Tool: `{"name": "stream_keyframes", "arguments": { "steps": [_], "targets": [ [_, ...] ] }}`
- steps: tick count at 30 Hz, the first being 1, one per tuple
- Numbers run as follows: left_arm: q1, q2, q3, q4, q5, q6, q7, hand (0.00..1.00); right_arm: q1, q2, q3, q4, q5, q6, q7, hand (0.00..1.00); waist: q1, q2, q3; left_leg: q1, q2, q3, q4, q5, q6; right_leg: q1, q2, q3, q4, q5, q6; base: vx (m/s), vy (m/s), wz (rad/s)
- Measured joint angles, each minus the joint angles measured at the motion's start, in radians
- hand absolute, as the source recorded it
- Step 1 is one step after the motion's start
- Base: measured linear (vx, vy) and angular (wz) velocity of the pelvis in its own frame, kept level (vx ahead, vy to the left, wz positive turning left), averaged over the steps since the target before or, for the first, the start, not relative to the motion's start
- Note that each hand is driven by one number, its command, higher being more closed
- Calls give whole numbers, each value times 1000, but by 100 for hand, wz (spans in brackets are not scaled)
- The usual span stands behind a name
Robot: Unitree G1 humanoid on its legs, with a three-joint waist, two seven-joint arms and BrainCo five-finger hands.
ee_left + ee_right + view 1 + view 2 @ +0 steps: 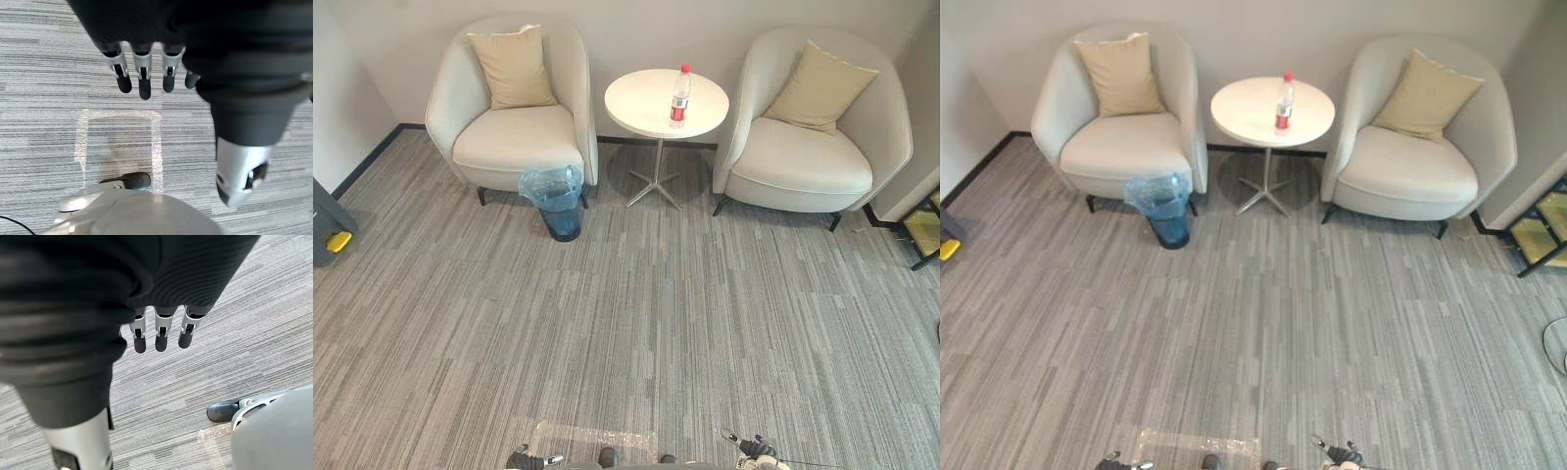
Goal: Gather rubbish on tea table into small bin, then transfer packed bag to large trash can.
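A clear plastic bottle with a red cap and red label stands upright on the round white tea table between two armchairs. On the carpet by the left armchair stands the small bin, lined with a blue bag. My left hand and right hand hang low at the near edge of the floor, far from the table. In the wrist views the left hand's fingers and the right hand's fingers hang straight and relaxed over the carpet, holding nothing.
Two cream armchairs with tan cushions flank the table against the wall. A square of clear tape marks the carpet near me. A dark object with a yellow part sits at the left edge, a black frame at the right.
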Motion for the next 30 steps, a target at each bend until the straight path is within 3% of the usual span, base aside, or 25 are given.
{"name": "stream_keyframes", "arguments": {
  "steps": [2, 4, 5, 7, 8, 10, 12, 14, 16, 17, 18, 21, 23, 24, 25, 26, 27, 28, 30],
  "targets": [
    [-3, -1, 0, -2, 0, 1, 0, 0, -1, 0, 0, -8, 3, 0, 1, 0, -1, 3, 4, -13, 1, 8, 1, 1, -3, -44, -6, 5, 64, -32, -9, -56, -19, -6],
    [-16, 3, 1, -4, 0, 1, 1, 0, -2, 3, 0, -13, 8, -1, 3, 0, 1, -5, 11, -60, 0, 27, 77, -49, -29, -71, -17, 13, 115, -62, -17, -32, -23, -17],
    [-16, 5, 7, -19, -1, 2, 2, 0, -1, 4, 1, -21, 8, -1, 6, 0, 6, -8, 22, -98, 4, 47, 190, -112, -52, -77, -19, 29, 144, -84, -26, -7, -31, -30],
    [-9, -1, 39, -42, -4, 2, 2, 0, 10, 6, 1, -46, 8, -2, 6, 0, 11, -11, 32, -158, 20, 105, 368, -166, -95, -75, -24, 40, 174, -115, -43, -6, -42, -15],
    [-9, 0, 58, -66, -8, 1, 2, 0, 11, 7, 1, -52, 8, -2, 6, 0, 10, -18, 41, -228, 31, 148, 534, -166, -98, -73, -33, 40, 191, -130, -47, -1, -67, 0],
    [-9, -30, 115, -103, -25, 1, 5, 0, 27, 0, 27, -83, 18, 0, 5, 0, 21, -6, 53, -343, 91, 207, 793, -189, -82, -50, -30, 44, 219, -158, -64, 81, -23, -10],
    [2, -42, 141, -107, -57, 1, 7, 0, 32, -6, 33, -90, 35, 2, -2, 0, 16, 3, 59, -389, 135, 250, 851, -240, -64, -2, -38, 51, 219, -187, -61, 172, 50, -2],
    [3, -44, 146, -108, -81, 1, 7, 0, 28, -6, 35, -84, 38, 4, -2, 0, 24, 3, 59, -426, 134, 260, 735, -230, -56, 10, -61, 61, 216, -210, -50, 201, 100, -12],
    [7, -52, 145, -103, -80, 2, 10, 0, 19, -10, 37, -82, 37, 6, -2, 0, 32, 16, 52, -437, 116, 223, 425, -126, -94, 15, -72, 100, 189, -227, -25, 295, 195, -41],
    [7, -54, 144, -95, -80, 3, 12, 0, 15, -12, 37, -78, 37, 6, -2, 0, 44, 18, 51, -425, 114, 209, 363, -29, -100, 20, -73, 128, 172, -230, -19, 478, 324, -73],
    [10, -48, 145, -81, -80, 3, 21, 0, 8, -4, 39, -67, 37, 9, -2, 0, 58, 8, 45, -410, 86, 205, 346, 13, -59, 39, -88, 167, 129, -228, -20, 452, 273, -58],
    [-8, -33, 147, -74, -80, 8, 26, 0, 3, 2, 25, -43, 34, 13, -3, 0, 54, -21, 37, -443, 43, 221, 454, -86, 3, 40, -131, 234, 148, -182, 5, 500, 252, -7],
    [-4, -35, 163, -75, -81, 16, 28, 0, 6, -1, 20, -44, 23, 12, -2, 0, 72, -39, 24, -388, 19, 262, 454, -141, 24, 16, -162, 285, 277, -184, 17, 500, 230, -27],
    [-3, -35, 162, -77, -80, 16, 29, 0, -4, -1, 20, -46, 11, 12, 0, 0, 74, -40, 24, -358, 15, 275, 434, -155, 25, -42, -166, 299, 412, -175, 71, 332, 128, -50],
    [-4, -30, 155, -75, -80, 21, 28, 0, -18, 3, 25, -48, -4, 11, 1, 0, 64, -41, 24, -300, 5, 285, 393, -165, 30, -152, -169, 315, 665, -122, 161, 482, 155, -30],
    [-10, -22, 140, -68, -79, 23, 28, 0, -17, 4, 36, -47, -5, 12, 2, 0, 52, -42, 24, -237, -5, 281, 354, -168, 32, -233, -168, 314, 859, -93, 195, 393, 106, -8],
    [-15, -20, 128, -66, -79, 24, 28, 0, -11, 4, 43, -48, -4, 12, 2, 0, 43, -39, 25, -187, -9, 275, 325, -170, 32, -277, -168, 288, 955, -93, 182, 483, 109, 1],
    [-18, -19, 113, -64, -78, 24, 29, 0, -10, -5, 54, -73, -9, 12, 1, 0, 33, -35, 28, -109, -9, 275, 277, -170, 32, -331, -178, 226, 1033, -108, 134, 319, 52, -6],
    [-37, -20, 100, -61, -78, 23, 29, 0, -17, -8, 74, -100, -40, 7, 3, 0, 27, -20, 36, -8, 1, 275, 215, -170, 31, -406, -199, 116, 1029, -146, 75, 379, 10, -6]
  ]
}}
